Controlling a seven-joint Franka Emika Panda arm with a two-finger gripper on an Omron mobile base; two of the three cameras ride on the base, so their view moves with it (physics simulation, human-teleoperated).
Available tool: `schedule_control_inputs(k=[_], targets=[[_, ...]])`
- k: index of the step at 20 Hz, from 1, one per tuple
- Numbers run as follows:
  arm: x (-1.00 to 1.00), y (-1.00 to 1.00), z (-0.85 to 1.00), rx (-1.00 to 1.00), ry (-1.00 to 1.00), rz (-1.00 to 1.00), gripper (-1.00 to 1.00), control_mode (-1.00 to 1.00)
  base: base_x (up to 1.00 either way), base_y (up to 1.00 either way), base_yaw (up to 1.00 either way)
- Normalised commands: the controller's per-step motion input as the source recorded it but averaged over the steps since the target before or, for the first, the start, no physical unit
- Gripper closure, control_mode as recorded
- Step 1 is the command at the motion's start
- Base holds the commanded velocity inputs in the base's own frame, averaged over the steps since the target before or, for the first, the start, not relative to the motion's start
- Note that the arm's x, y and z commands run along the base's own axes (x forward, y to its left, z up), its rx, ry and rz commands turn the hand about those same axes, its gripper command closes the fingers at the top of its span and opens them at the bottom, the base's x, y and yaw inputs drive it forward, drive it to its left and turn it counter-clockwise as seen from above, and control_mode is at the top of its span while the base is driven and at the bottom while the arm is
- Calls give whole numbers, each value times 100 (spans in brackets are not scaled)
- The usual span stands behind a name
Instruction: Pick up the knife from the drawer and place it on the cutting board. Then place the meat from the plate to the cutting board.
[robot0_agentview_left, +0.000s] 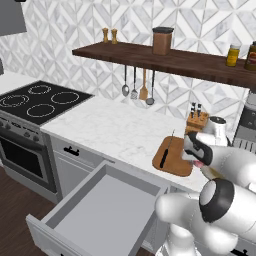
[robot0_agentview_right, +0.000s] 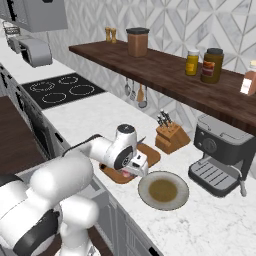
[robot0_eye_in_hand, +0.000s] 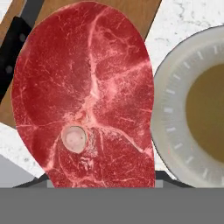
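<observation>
The pincer (robot0_agentview_right: 131, 172) hangs low over the near edge of the cutting board (robot0_agentview_right: 150, 152), pinching the meat (robot0_eye_in_hand: 85, 94), which fills the space in front of the hand with the board behind it. The knife (robot0_agentview_left: 165, 152) lies on the board. The plate (robot0_agentview_right: 163, 190) sits just beside the board on the bench (robot0_agentview_left: 120, 130). The drawer (robot0_agentview_left: 100, 210) stands pulled out.

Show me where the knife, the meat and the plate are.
knife (robot0_agentview_left: 165, 153), left base view, handle on the board.
meat (robot0_eye_in_hand: 87, 92), hand view, middle of the red flesh.
plate (robot0_agentview_right: 172, 200), right base view, near rim.
</observation>
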Motion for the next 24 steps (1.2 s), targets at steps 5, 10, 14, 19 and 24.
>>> schedule_control_inputs(k=[5, 10, 14, 19, 24], targets=[[42, 25, 0, 0, 1, 0, 100, -100, 0, 0, 0], [35, 21, -2, 0, 0, 0, 100, -100, 0, 0, 0], [19, 0, -24, 0, 0, 0, 100, -100, 0, 0, 0], [7, 0, -42, 0, 0, 0, 100, -100, 0, 0, 0], [14, 1, -29, 0, 0, 0, 100, -100, 0, 0, 0]])
